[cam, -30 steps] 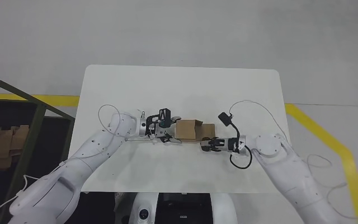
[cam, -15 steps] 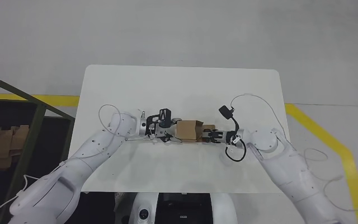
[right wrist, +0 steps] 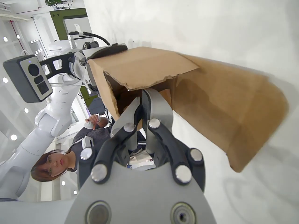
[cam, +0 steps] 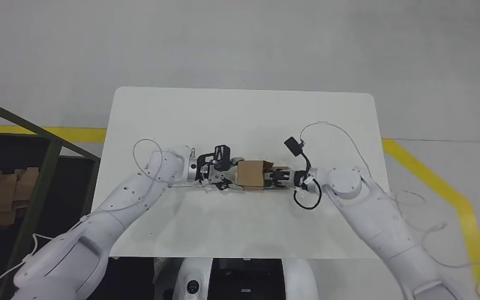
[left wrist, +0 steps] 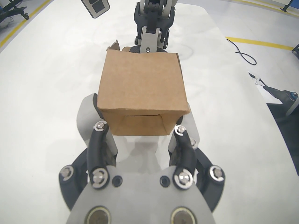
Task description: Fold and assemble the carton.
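Note:
A small brown carton [cam: 255, 174] lies on its side at the middle of the white table [cam: 337, 120]. My left gripper [cam: 229, 178] is shut on the carton's left end. In the left wrist view its fingers [left wrist: 93, 108] clasp both side walls of the carton [left wrist: 142, 82], whose near end is folded in. My right gripper [cam: 276, 178] is at the opposite, open end. In the right wrist view that gripper [right wrist: 142, 96] is shut, its tips poking into the carton's opening [right wrist: 121, 94]. One long flap [right wrist: 229, 117] sticks out beside it.
A black cable [cam: 330, 139] loops over the table on the near side of the right wrist. A dark rack [cam: 45, 172] with flat cardboard pieces [cam: 19, 191] stands off the table's left edge. The table's far half and front strip are bare.
My right gripper has moved left along the table, from a short way off the carton up to and into its open end. The left gripper and the carton have kept still.

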`<state>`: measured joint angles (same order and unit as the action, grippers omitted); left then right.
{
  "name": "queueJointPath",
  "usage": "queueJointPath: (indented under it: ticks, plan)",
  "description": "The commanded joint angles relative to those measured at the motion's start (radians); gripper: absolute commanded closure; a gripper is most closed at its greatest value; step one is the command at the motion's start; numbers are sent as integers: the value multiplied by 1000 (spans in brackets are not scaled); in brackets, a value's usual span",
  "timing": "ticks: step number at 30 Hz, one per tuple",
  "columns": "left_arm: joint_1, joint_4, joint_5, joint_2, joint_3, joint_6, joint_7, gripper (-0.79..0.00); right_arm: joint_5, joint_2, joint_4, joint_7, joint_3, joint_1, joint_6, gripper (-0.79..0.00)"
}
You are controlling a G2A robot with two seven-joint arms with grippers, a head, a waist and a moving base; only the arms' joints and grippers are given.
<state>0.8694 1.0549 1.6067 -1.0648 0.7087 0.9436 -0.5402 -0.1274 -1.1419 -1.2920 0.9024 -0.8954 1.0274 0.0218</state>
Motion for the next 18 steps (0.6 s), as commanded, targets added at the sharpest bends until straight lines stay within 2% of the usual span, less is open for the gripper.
queueJointPath:
  ticks: [1,8,12,18]
  plan:
    - [-1,-1,0,-1,-1,1,2,-548,-10,-7,17,1,14,-15,-5,0]
    - [-3,-5,2,-4,-1,0,2,-570,-72,-17,76,8,8,-31,-26,0]
    - [-3,-6,5,-4,0,2,3,-588,-59,0,56,34,-36,-6,-33,0]
    - [-2,-5,9,-4,2,6,-2,-594,-35,42,-40,13,-166,77,-55,0]
